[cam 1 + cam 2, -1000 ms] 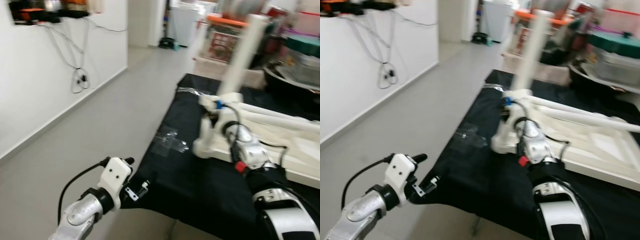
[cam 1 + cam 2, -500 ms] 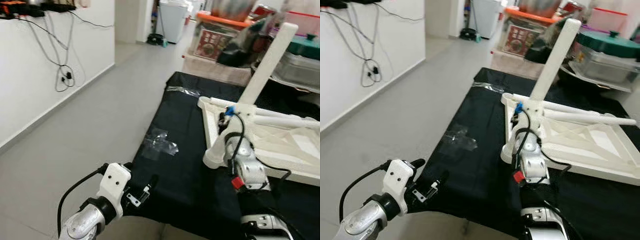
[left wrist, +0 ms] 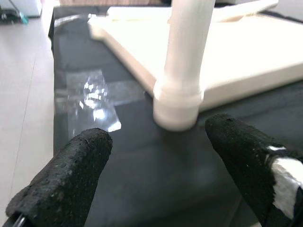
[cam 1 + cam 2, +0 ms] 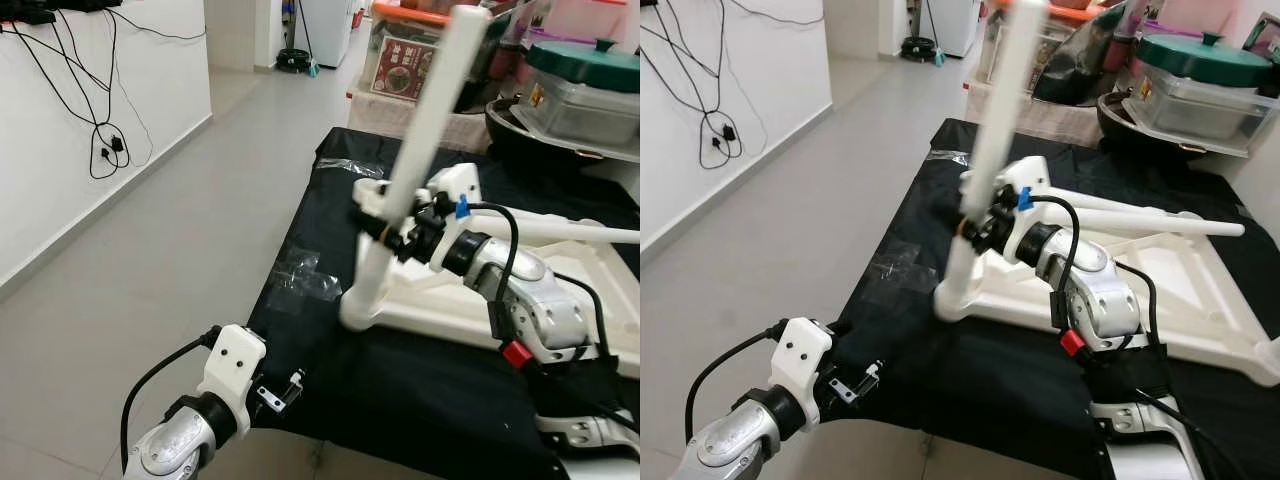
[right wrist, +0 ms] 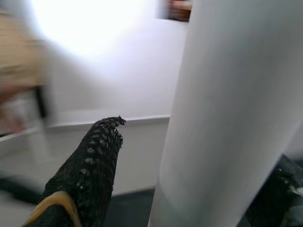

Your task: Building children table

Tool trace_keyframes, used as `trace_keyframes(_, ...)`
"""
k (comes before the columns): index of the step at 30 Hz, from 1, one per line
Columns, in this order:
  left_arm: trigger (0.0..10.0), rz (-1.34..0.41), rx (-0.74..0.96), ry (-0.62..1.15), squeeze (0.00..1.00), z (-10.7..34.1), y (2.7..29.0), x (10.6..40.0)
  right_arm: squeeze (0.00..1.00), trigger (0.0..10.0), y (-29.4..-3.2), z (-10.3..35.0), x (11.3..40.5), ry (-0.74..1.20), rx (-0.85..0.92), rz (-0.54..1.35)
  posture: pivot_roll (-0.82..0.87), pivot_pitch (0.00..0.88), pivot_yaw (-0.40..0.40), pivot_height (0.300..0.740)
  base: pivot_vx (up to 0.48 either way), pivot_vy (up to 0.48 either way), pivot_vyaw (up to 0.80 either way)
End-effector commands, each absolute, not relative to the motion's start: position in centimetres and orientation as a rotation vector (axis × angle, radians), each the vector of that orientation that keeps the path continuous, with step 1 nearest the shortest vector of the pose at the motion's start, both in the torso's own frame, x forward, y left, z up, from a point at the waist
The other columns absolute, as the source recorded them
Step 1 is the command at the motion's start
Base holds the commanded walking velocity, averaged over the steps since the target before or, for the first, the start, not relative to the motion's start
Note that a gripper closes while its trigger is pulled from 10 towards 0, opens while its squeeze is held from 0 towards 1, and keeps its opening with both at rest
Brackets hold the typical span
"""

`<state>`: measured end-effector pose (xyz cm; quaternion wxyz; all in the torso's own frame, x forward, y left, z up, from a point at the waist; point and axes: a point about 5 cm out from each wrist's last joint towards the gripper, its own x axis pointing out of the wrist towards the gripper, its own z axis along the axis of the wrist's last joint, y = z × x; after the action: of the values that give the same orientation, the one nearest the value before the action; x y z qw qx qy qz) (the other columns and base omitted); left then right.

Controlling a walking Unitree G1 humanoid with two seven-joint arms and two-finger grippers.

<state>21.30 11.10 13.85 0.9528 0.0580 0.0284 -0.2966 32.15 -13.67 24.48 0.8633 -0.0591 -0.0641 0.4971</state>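
A white children's table top (image 4: 1190,270) lies upside down on a black cloth (image 4: 330,200). One white table leg (image 4: 430,110) stands tilted at its near left corner, with its collar end down on the cloth (image 3: 177,109). My right gripper (image 4: 405,235) reaches in from the right and is open around this leg low down. In the right wrist view the leg (image 5: 227,118) sits between the fingers (image 5: 90,170). A second leg (image 4: 1140,215) lies flat on the table top. My left gripper (image 3: 165,156) hangs open at the cloth's near edge, holding nothing and pointing at the leg's foot.
A crumpled clear plastic wrap (image 4: 305,275) lies on the cloth left of the leg. Boxes and a green-lidded pot (image 4: 580,80) crowd the far side. Grey floor (image 4: 150,260) stretches to the left, up to a white wall with dangling cables (image 4: 105,150).
The whole view has shifted. My right arm now reaches the leg from the right instead of from below, and the leg stands a little more upright. The left arm has hardly moved.
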Motion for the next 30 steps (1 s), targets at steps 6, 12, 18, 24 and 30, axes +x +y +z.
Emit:
trace_keyframes(6,10.0,-0.593,0.121,0.089,0.00,13.4,11.3,21.0,0.00,0.0,-11.0,22.7,32.8,-0.141,-0.224,1.088,0.12,0.000,-0.140,0.740,0.000,0.000,0.00)
trace_keyframes(12,10.0,-0.597,0.133,0.090,0.00,13.2,11.6,21.3,0.00,0.0,-13.0,20.7,36.3,-0.023,-0.160,0.587,0.13,0.000,-0.131,0.740,0.000,0.000,0.00)
trace_keyframes(18,10.0,-0.618,0.131,0.096,0.00,12.9,11.5,21.5,0.00,0.0,-19.1,18.2,37.5,0.103,-0.131,0.032,0.11,0.000,-0.113,0.740,0.000,0.000,0.00)
trace_keyframes(24,10.0,-0.620,0.132,0.096,0.00,12.9,11.6,21.6,0.00,0.0,-25.7,16.0,35.1,0.165,-0.089,-0.508,0.10,0.000,-0.115,0.740,0.000,0.000,0.00)
trace_keyframes(30,10.0,-0.615,0.118,0.100,0.00,12.9,11.4,21.4,0.00,0.0,-25.4,14.6,33.7,0.198,-0.106,-0.629,0.10,0.000,-0.113,0.740,0.000,0.000,0.00)
